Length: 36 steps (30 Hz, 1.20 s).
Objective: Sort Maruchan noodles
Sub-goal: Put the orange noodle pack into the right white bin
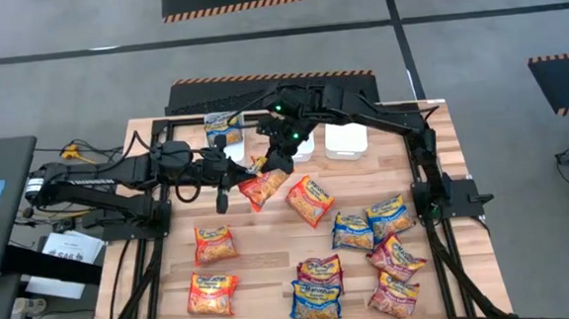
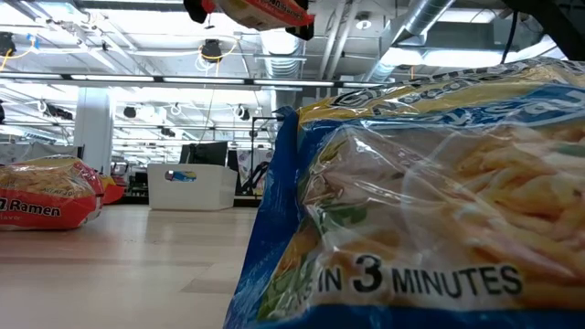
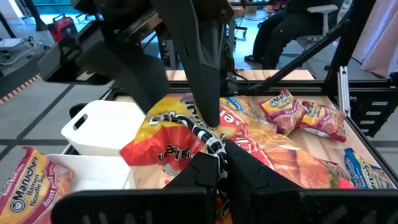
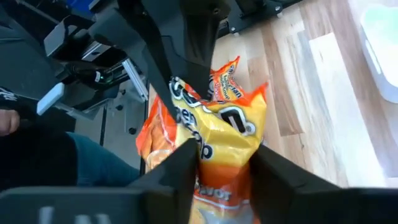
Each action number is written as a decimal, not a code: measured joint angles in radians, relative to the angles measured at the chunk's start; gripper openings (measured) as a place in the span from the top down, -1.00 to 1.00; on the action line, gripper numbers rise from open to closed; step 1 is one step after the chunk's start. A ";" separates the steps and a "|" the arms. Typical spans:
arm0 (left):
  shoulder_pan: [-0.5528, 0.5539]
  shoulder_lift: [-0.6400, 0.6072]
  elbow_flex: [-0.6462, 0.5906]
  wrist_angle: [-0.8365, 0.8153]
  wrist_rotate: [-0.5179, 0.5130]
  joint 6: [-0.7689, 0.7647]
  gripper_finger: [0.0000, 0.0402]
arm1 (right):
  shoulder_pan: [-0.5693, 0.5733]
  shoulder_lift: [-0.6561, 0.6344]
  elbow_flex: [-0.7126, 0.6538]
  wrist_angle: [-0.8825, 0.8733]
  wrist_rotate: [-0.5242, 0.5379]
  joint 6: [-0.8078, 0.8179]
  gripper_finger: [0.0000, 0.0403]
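An orange Maruchan packet [image 1: 263, 187] hangs in the air between both grippers, over the table's far middle; the low view shows the packet [image 2: 265, 11] high above the tabletop. My left gripper [image 1: 224, 186] reaches in from the left and is shut on it. My right gripper [image 1: 277, 160] reaches across from the right and is shut on it too. Several other orange, blue and maroon packets lie flat on the wood, such as an orange one [image 1: 311, 199] and a blue one [image 1: 351, 231]. My left gripper pinches the packet's crimped end seam [image 3: 211, 138] between its two fingers, coming level from the table's left. The packet is lifted clear and stretches away from the fingers toward the other arm. My right gripper has the packet's yellow middle [image 4: 227, 134] between its two fingers [image 4: 180, 171], one on each side, coming from above and the far right. The packet is clear of the table.
Three white bins stand in a row at the far edge [image 1: 346, 141]; the leftmost [image 1: 226, 133] holds a blue packet. Loose packets cover the near right [image 1: 393, 296] and near left [image 1: 212, 293] of the table. A blue packet [image 2: 430, 210] fills the low view.
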 joint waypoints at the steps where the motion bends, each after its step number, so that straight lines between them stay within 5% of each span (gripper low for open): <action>1: 0.000 0.000 0.000 0.000 0.000 -0.001 1.00 | 0.003 0.000 0.000 0.000 0.004 0.007 0.38; 12: 0.001 0.000 0.000 -0.004 -0.022 -0.063 0.94 | 0.008 -0.001 0.001 0.000 0.038 0.084 0.86; 27: 0.056 -0.033 0.000 0.008 0.111 -0.261 0.42 | 0.009 -0.002 0.001 0.007 0.052 0.105 0.88; 36: 0.091 -0.161 0.003 0.022 0.106 -0.258 0.36 | -0.008 -0.037 -0.001 -0.031 0.116 0.091 0.89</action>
